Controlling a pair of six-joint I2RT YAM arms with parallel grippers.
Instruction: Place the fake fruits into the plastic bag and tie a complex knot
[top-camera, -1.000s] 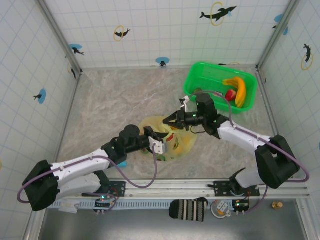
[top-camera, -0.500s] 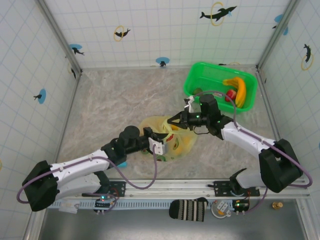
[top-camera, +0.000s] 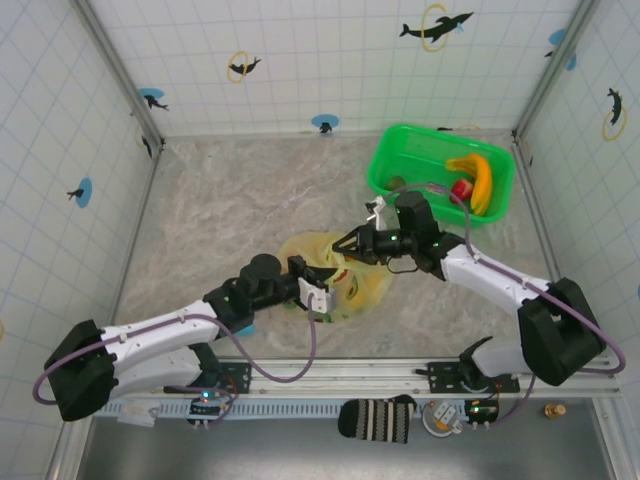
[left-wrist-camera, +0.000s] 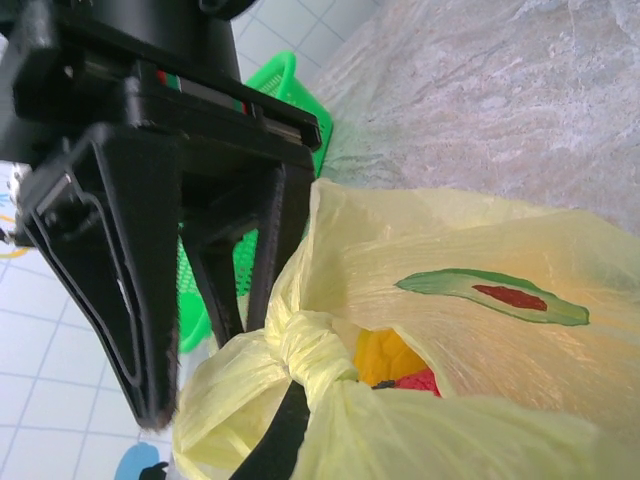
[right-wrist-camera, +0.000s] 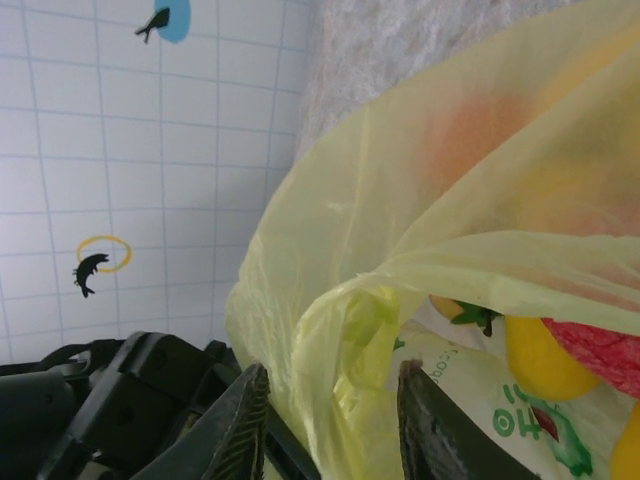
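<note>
plastic bag (right-wrist-camera: 400, 200) rim sits inside the gaping right tool (right-wrist-camera: 333, 372)

Pale yellow-green, avocado-printed plastic bag (top-camera: 367, 286)

Crumpled plastic bag (top-camera: 365, 285) around fake fruits (right-wrist-camera: 540, 360)

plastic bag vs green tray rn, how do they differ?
The plastic bag is translucent pale yellow and crumpled; the green tray is opaque and rigid-looking. The bag lies near the middle; the tray sits in the far right corner. Both hold fake fruits.
</note>
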